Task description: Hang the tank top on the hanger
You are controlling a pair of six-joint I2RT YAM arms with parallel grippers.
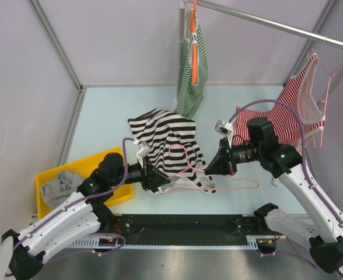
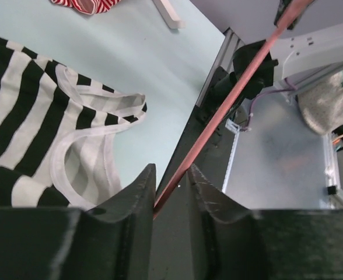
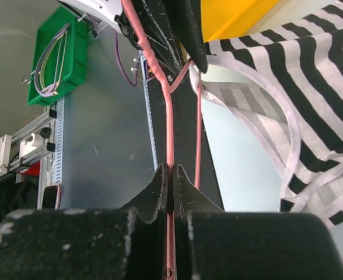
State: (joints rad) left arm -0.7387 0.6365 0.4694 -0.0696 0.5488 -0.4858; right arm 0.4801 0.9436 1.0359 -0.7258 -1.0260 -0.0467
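Observation:
The black-and-white striped tank top (image 1: 163,131) lies crumpled in the middle of the table, with its pale-edged straps toward the near edge. It also shows in the left wrist view (image 2: 31,116) and the right wrist view (image 3: 311,76). The pale pink wire hanger (image 1: 254,184) is held in the air above the top's near edge. My right gripper (image 1: 209,169) is shut on one hanger wire (image 3: 169,134). My left gripper (image 1: 160,179) is at the top's near edge. Its jaws stand a little apart, and a hanger wire (image 2: 241,76) runs into the gap against one finger.
A yellow bin (image 1: 43,178) holding grey cloth sits at the near left. A green-and-white striped top (image 1: 192,76) on an orange hanger and a red-and-white striped top (image 1: 288,111) hang from the metal rail (image 1: 265,23) at the back. A green bin (image 3: 55,52) stands off the table.

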